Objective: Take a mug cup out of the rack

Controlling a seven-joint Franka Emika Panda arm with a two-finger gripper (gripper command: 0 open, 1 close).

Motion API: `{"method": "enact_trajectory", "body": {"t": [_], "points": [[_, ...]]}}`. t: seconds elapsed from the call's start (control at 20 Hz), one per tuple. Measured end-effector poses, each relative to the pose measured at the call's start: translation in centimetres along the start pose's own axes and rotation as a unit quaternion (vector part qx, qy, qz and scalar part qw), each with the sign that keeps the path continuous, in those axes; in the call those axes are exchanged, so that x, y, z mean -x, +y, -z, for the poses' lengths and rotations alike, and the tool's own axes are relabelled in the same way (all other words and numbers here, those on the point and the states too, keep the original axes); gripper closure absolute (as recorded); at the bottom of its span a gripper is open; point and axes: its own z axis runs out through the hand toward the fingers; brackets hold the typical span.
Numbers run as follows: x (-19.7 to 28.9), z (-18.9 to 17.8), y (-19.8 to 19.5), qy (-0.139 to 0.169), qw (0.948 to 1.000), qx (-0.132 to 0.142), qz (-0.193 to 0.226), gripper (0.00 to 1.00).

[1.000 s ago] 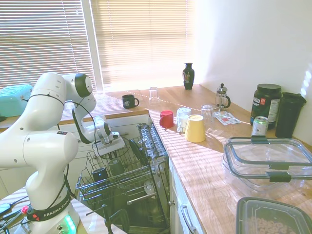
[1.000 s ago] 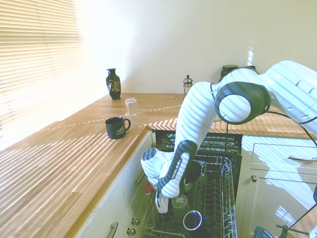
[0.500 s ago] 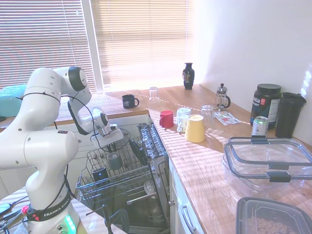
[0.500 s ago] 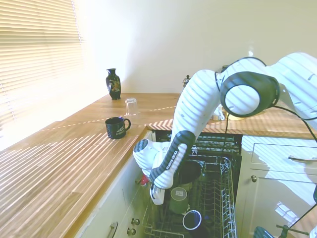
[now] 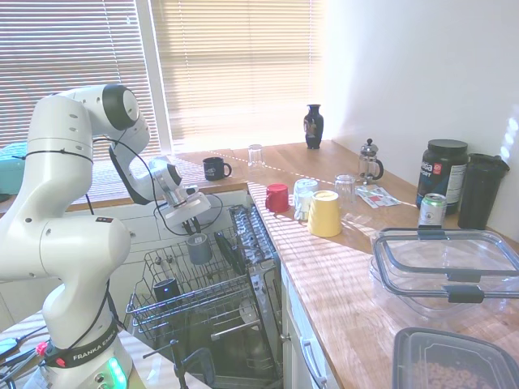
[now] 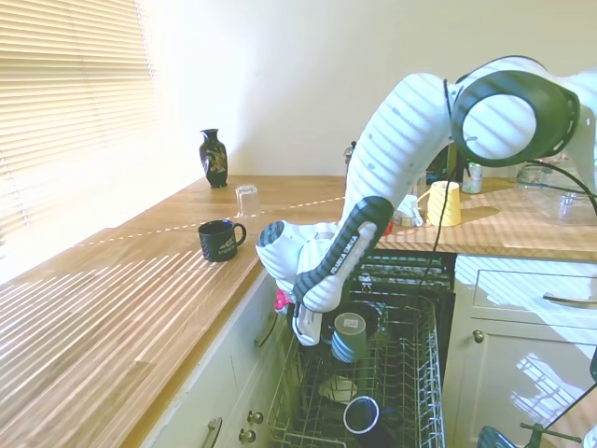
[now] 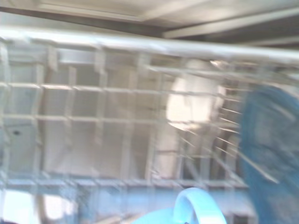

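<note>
Gripper point(image 5: 197, 236) of mine is clamped on the mug cup point(image 5: 198, 249), which hangs below my wrist, lifted but not yet clear of the rack point(image 5: 195, 300); from the other side the mug cup point(image 6: 349, 337) shows upside down, its base facing out, among the wire tines. It touches nothing but me, as far as I can see.

To do this step well, I judge I should go on rising straight until the mug's rim is well above the tallest tines and the rack's edge, and only then swing sideways toward the desk point(image 5: 340, 267). Moving across too early could catch the rim on a wire and twist the mug in my grip. A steady, slow lift matters, since the mug is smooth and round.

In the rack below sits a near-black mug point(image 5: 166, 288), just beside the spot under my load; I should not dip back toward it. On the desk stand a red cup point(image 5: 277, 198), a yellow cup point(image 5: 324, 213) and a black mug point(image 5: 215, 168), so I need a bare patch away from them.
</note>
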Motion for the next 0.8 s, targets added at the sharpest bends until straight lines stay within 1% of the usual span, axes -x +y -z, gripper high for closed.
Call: {"method": "enact_trajectory", "body": {"t": [0.15, 0.3, 0.4, 0.6, 0.8], "points": [[-0.3, 3.6, 3.2, 0.013, 0.9998, 0.012, -0.008, 1.0], [-0.9, 7.9, 5.9, 0.027, 0.9994, 0.015, -0.017, 1.0], [-1.4, 10.0, 7.8, 0.034, 0.9989, 0.017, -0.028, 1.0], [-4.3, 13.1, 12.4, 0.041, 0.9972, 0.016, -0.061, 1.0], [-7.4, 16.1, 15.2, 0.043, 0.9961, 0.022, -0.074, 1.0]]}}
